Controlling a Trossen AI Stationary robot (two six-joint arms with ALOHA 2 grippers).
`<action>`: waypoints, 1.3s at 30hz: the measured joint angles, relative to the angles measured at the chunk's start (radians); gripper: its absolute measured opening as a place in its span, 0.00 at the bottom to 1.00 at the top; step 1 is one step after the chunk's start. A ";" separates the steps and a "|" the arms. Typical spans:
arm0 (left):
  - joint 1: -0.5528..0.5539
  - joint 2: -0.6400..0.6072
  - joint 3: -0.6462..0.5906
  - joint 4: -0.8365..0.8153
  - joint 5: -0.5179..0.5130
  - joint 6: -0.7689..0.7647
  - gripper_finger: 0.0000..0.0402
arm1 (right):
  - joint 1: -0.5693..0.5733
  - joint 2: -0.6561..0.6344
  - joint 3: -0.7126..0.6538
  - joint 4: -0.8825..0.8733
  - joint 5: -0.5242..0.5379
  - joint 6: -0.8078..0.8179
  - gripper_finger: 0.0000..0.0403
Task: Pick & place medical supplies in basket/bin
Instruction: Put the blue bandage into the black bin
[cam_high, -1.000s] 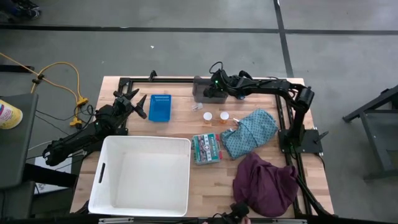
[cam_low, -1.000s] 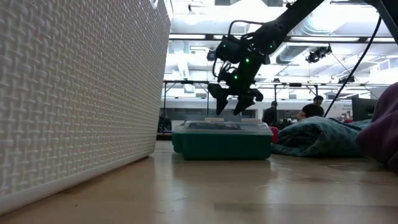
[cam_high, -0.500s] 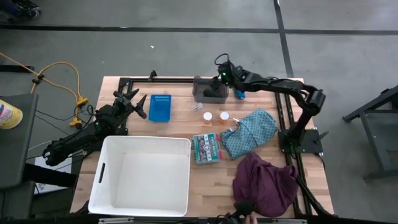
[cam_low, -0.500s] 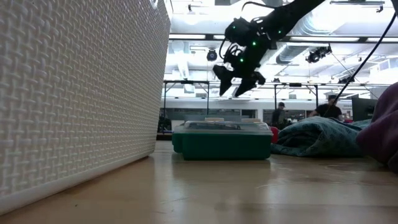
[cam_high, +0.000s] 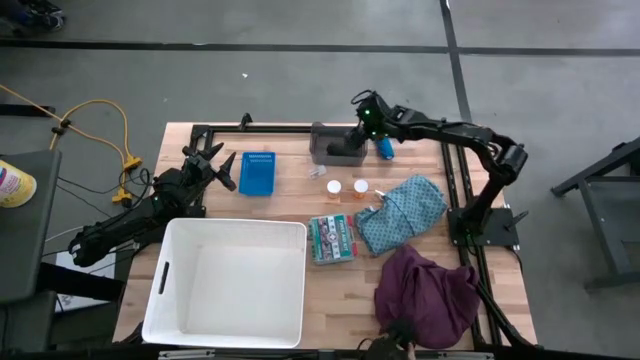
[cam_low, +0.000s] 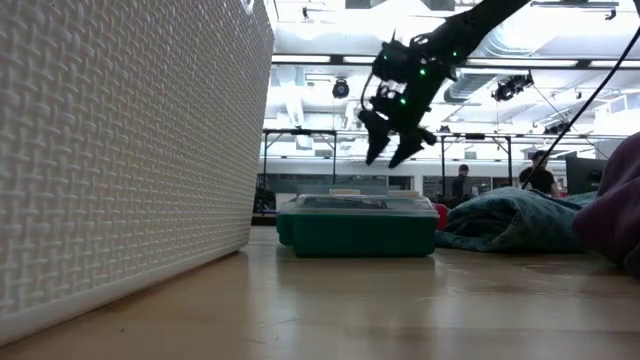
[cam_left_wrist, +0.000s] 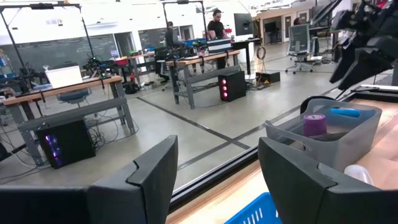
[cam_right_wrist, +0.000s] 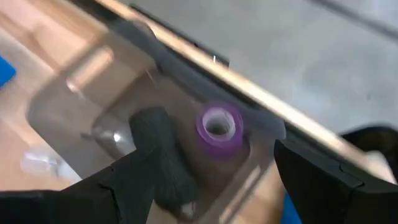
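Note:
A grey bin stands at the table's far edge with a purple roll standing on end inside it, beside a dark object. My right gripper hangs open and empty above the bin's right end. A blue roll lies on the table just right of the bin. Two orange bottles with white caps stand upright in front of it. The teal cloth and the maroon cloth lie on the right. My left gripper waits open at the far left.
A large white basket fills the near left. A blue box lies near my left gripper, and a green box sits mid-table beside the basket. Black frame rails run along the far and right edges.
My right gripper has risen and drifted toward the table's right edge, from over the middle of the grey bin to above its right end, tipping a little as it went. Its fingers have stayed open and empty. Nothing on the table has moved.

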 joint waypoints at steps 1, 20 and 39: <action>0.000 0.000 0.000 0.000 0.000 0.000 0.54 | -0.015 0.000 0.000 -0.017 -0.030 0.001 0.74; 0.000 0.000 0.000 0.000 0.000 0.000 0.54 | -0.213 -0.006 0.000 -0.283 -0.156 -0.017 0.74; 0.000 0.000 0.000 0.000 0.000 0.000 0.54 | -0.203 -0.007 -0.107 -0.243 -0.055 0.001 0.74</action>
